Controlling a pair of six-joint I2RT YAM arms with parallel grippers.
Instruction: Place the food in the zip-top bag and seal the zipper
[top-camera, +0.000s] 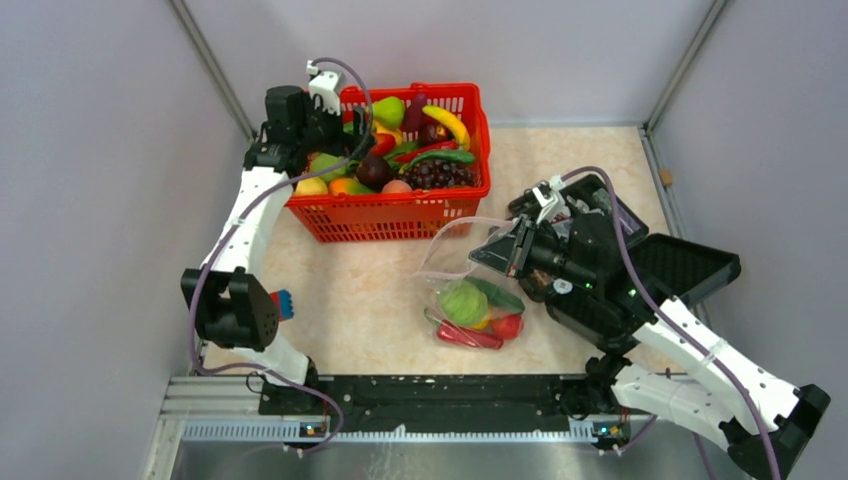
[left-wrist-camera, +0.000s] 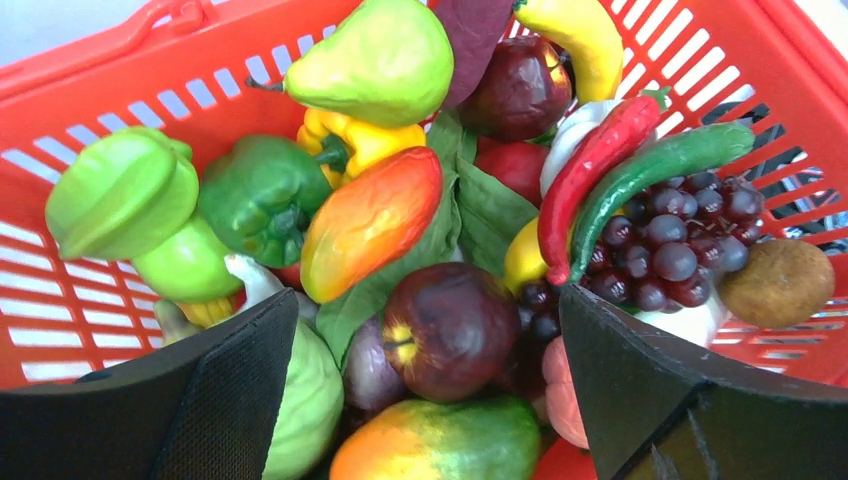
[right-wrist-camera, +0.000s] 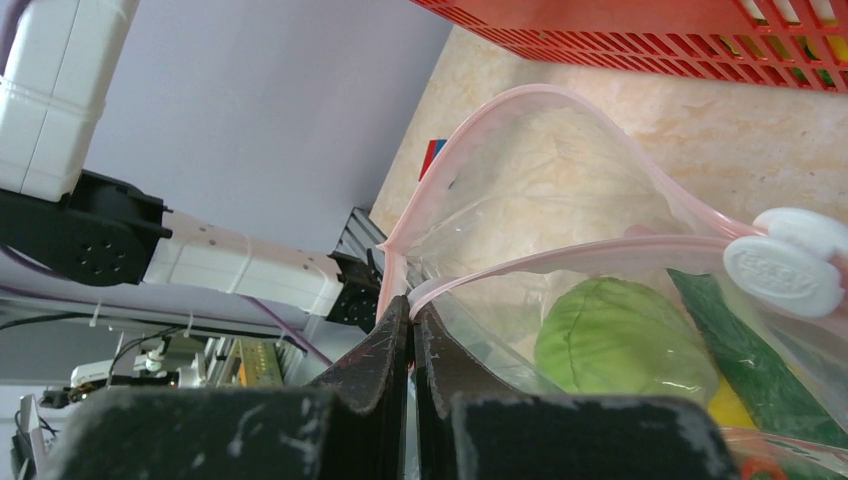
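The zip-top bag (top-camera: 450, 255) is thin, clear, crinkly plastic; the food (top-camera: 463, 302) looks glossy and smooth. The red basket (top-camera: 390, 218) is moulded plastic lattice, the bench (top-camera: 350, 290) a smooth marbled beige.

This is a robot lab's enclosed test cell. Plain grey panel walls (top-camera: 90, 150) in metal framing box in a beige stone-patterned surface (top-camera: 360, 300). An aluminium rail (top-camera: 450, 431) carries two cabled arms (top-camera: 240, 230). Below the left arm's fingers (left-wrist-camera: 230, 400) a red basket (top-camera: 400, 215) holds plastic toy produce (left-wrist-camera: 370, 220).
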